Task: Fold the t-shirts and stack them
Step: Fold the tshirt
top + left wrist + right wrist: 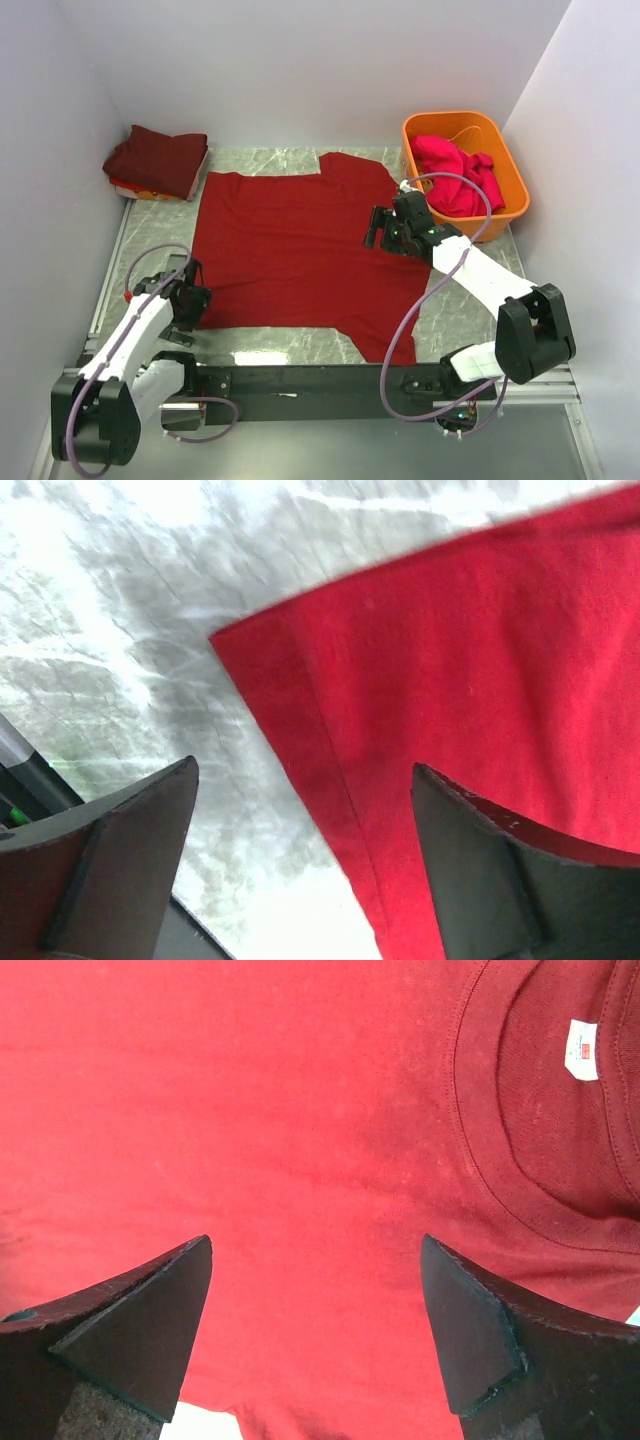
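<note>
Shirt (290,260), red, spread flat on the table (470,310), taking up most of the middle; it lies sideways, hem to the left, collar to the right, one sleeve pointing far and one near.

Top view alone shows the rest of the laundry: folded pile (157,160) of maroon cloth at the far-left corner, just beside the hem's far end; pink shirt (450,175) bunched in an orange tub (510,170) at the far right, apart from the spread shirt.

Left gripper (185,300) sits at the near-left corner of the hem; its wrist view gives what the top view cannot: jaws wide apart and holding nothing, left gripper (305,780) straddling the hem edge, one finger over bare marble table (120,610), the other over cloth (480,650); corner (215,640) lies flat, stitch line visible along the edge.

Right gripper (385,228) hangs over the right part of the shirt, near the tub; top view hides the neck under the arm; the wrist view shows it: collar (480,1110) ribbed, white label (581,1048) inside, cloth (300,1090) smooth. Right gripper (315,1245) spread wide, empty; the tips are above the cloth, not touching it.
</note>
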`<action>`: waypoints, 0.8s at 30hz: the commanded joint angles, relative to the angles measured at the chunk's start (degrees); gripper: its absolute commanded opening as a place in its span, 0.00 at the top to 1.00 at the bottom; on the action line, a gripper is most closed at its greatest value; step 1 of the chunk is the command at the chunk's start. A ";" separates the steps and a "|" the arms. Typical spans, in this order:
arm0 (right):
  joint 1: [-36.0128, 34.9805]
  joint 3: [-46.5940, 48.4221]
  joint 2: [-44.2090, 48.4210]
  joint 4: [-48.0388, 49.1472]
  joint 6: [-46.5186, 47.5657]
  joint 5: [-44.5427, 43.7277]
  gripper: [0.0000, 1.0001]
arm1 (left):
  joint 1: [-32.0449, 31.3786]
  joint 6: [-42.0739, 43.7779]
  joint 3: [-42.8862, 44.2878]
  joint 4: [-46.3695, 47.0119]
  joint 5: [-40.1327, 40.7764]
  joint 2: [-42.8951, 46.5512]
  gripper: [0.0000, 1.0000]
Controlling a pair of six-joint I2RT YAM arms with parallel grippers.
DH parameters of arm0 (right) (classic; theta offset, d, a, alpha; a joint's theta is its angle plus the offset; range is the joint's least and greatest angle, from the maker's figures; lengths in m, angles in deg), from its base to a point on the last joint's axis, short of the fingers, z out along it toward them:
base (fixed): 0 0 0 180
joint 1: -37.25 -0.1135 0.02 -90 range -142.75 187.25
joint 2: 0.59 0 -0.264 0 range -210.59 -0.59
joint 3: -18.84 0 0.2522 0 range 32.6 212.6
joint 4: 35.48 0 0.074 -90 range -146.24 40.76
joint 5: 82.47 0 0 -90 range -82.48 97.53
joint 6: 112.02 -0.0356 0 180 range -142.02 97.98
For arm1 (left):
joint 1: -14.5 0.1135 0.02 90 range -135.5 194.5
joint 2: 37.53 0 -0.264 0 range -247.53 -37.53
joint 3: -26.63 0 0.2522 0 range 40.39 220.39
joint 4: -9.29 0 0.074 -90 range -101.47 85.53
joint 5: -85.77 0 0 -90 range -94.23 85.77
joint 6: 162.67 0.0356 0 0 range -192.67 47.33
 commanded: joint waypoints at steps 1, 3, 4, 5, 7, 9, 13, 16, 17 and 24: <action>0.33 0.27 0.19 2.08 0.47 0.10 0.09 | -0.17 -4.39 0.32 0.73 3.84 -4.07 0.11; 0.33 0.01 0.45 1.81 0.48 -0.25 0.09 | -0.17 -4.39 0.58 1.43 3.67 -6.81 0.22; 0.59 -0.17 0.54 1.90 0.39 -0.43 0.09 | -0.17 -3.78 0.93 1.61 3.32 -9.69 0.27; 0.68 -0.52 0.97 1.90 0.30 -0.60 0.09 | -0.17 -3.78 1.11 1.62 3.05 -11.03 0.32; 0.86 -0.79 0.98 1.99 0.04 -0.61 0.09 | -0.17 -3.95 1.55 1.88 3.66 -14.27 0.43; 0.86 -0.87 1.24 1.90 0.12 -0.26 0.09 | -0.08 -4.30 1.46 2.67 5.07 -15.61 0.49; 0.86 -1.66 2.20 1.03 0.39 -0.60 0.09 | 0.09 -3.78 1.73 4.51 5.34 -17.72 0.72; 0.68 -2.80 3.87 -0.73 0.21 0.09 0.09 | 0.10 -3.60 2.25 3.99 5.77 -17.72 0.99; 0.60 -3.85 5.18 -2.13 0.13 0.18 0.09 | 0.10 -3.60 2.43 3.03 5.95 -17.46 0.99; -9.50 -8.60 11.87 -15.39 -2.06 -3.42 0.10 | 0.10 -4.39 2.87 0.30 7.44 -11.58 0.99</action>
